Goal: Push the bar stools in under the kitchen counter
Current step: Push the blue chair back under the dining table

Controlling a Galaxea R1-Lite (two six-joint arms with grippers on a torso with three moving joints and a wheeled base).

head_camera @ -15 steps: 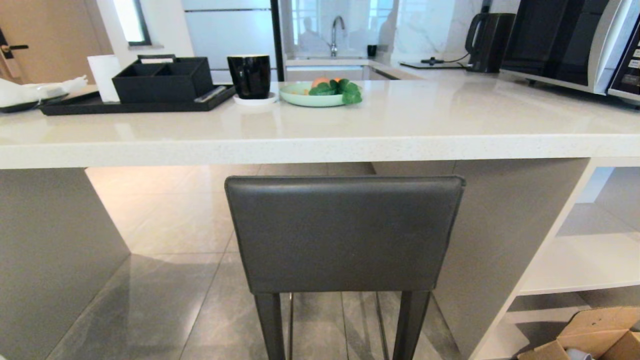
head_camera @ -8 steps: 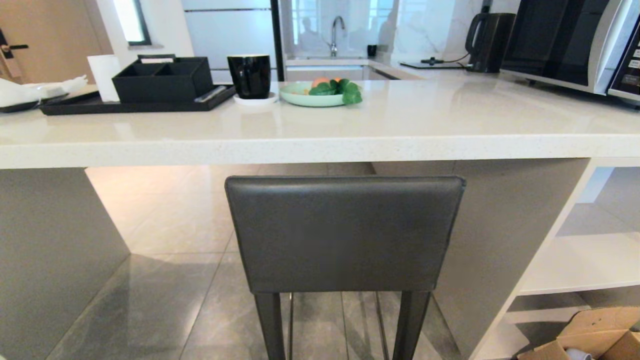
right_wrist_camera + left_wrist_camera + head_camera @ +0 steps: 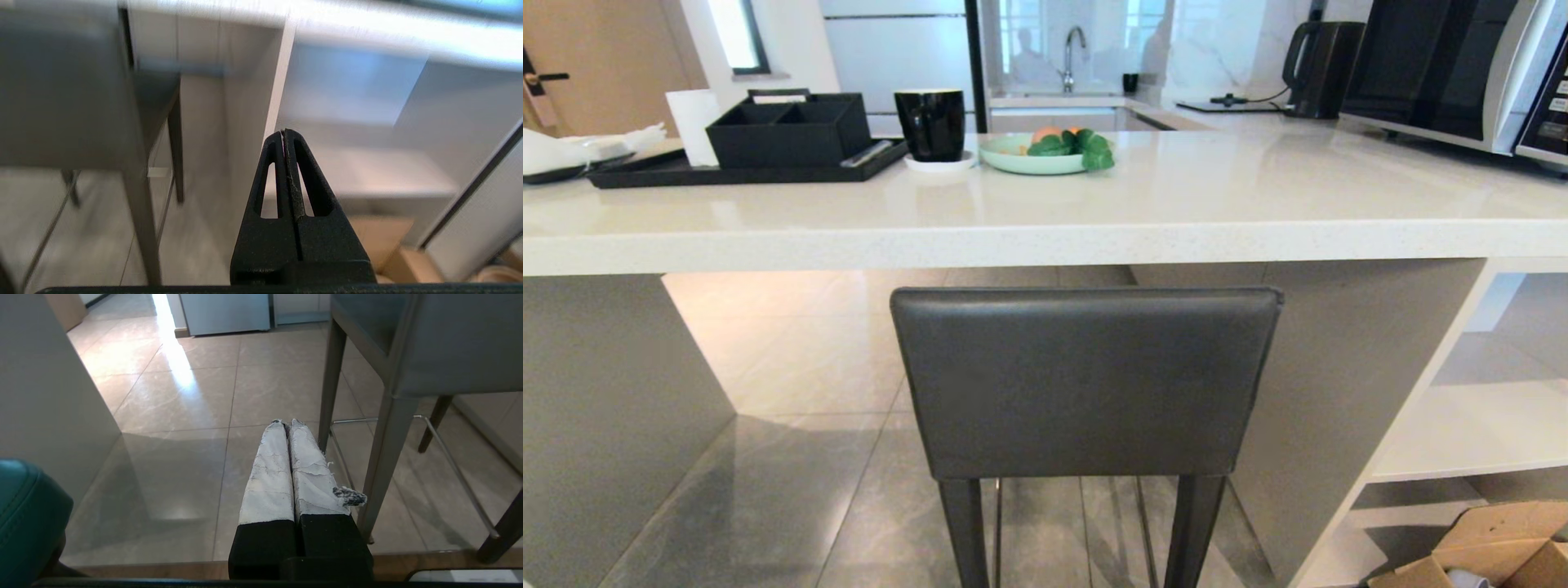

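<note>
The dark grey stool (image 3: pixel 1085 384) stands straight ahead in the head view, its boxy rectangular back of smooth, matte leather with a stitched seam along the rim, on square grey legs with a thin metal footrest bar between them. The back's top edge sits just below and in front of the counter (image 3: pixel 1045 237), so the seat is not seen to be tucked in beneath it. The counter is a thick, glossy white stone slab, finely speckled along its front edge, open underneath, with a plain flat side panel (image 3: pixel 1347 392) on the right and white open shelves (image 3: pixel 1470 433) beyond it. The teal stool (image 3: pixel 28 518) shows only in the left wrist view as a rounded, padded leather edge near the left gripper.

The left gripper (image 3: pixel 286 424) hangs low beside the grey stool's leg, its two fingers wrapped in cracked white tape, pressed together and holding nothing. The right gripper (image 3: pixel 284 132), black with slotted triangular fingers, is likewise closed and empty, pointing toward the shelves with the grey stool to one side.

On the counter lie a flat black tray (image 3: pixel 743 167) with a black divided box (image 3: pixel 788 129), a glossy black mug (image 3: pixel 929 124) and a pale green plate (image 3: pixel 1033 157) of fruit and leaves. A microwave (image 3: pixel 1462 73) and a black kettle (image 3: pixel 1319 65) stand at the far right. A cardboard box (image 3: pixel 1486 547) sits in the bottom of the open shelves.
</note>
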